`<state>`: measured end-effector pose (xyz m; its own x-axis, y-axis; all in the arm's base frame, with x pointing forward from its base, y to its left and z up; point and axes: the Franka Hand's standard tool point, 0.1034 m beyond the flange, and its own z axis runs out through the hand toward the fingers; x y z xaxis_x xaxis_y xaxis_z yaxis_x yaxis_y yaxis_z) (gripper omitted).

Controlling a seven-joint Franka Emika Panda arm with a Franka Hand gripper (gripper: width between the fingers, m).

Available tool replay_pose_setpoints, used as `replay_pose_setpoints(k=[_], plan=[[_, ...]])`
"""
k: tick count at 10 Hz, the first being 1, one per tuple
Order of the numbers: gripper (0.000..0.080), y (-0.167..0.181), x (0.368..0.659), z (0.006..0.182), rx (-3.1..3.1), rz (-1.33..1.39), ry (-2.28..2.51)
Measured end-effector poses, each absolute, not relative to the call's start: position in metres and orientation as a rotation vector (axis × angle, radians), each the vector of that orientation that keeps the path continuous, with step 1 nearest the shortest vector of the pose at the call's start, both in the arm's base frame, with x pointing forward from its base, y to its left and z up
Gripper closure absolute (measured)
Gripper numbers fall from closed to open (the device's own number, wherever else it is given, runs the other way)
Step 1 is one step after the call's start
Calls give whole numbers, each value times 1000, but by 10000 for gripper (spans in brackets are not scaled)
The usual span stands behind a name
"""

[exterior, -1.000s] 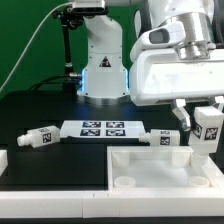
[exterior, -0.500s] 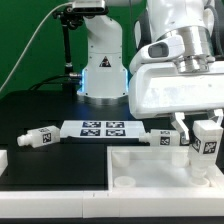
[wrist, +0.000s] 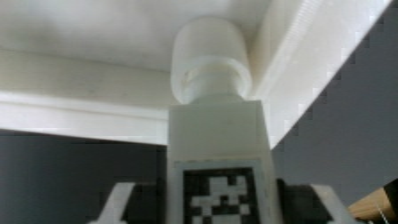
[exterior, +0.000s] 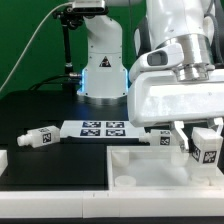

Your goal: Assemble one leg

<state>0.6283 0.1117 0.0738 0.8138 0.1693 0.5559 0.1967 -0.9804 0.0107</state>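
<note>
1. The small white plastic stubby leg [exterior: 207, 148], with a black-and-white square tag on its face, stands upright at the exterior view's right. It is over the near right corner of the large white tray-shaped plastic part [exterior: 135, 155]. Whether its lower end touches that part cannot be told.
2. The two-finger gripper [exterior: 205, 140] is clenched on this leg. In the wrist view the fingers [wrist: 128, 207] press the tagged block from both sides, and the leg's rounded end points toward an inner corner of the tray-shaped part.
3. The step in hand looks like bringing the leg to its seat in that corner. The exterior view shows round seats in the part's corners, so the seat there is the best guide for lining up.
4. To do it well:
   - Hold the leg's axis plumb and centre the rounded end before descending.
   - Lower it slowly, gripping firmly enough that the block cannot twist.
   - Let go only once it sits fast.
5. A second white leg [exterior: 163, 139] lies just beside the marker board [exterior: 103, 128] and near the gripper, so the wrist should steer clear of it. A third white leg [exterior: 40, 137] lies well apart, at the exterior view's left.
</note>
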Motion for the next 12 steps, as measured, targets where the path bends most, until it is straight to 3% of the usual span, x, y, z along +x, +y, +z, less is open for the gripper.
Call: replay_pose_setpoints(k=[7,8,9,10,11,12], plan=[[515,111,628,72,-2940,-933,-309],[425,111,628,71,-2942,-926,-310],[276,111,628,70,-2942,-925,-310],[276,111,627,70,-2943,-924,-310],[179,111,627,70,-2943,-924,-310],[156,111,627,70,-2943,-923,-310]])
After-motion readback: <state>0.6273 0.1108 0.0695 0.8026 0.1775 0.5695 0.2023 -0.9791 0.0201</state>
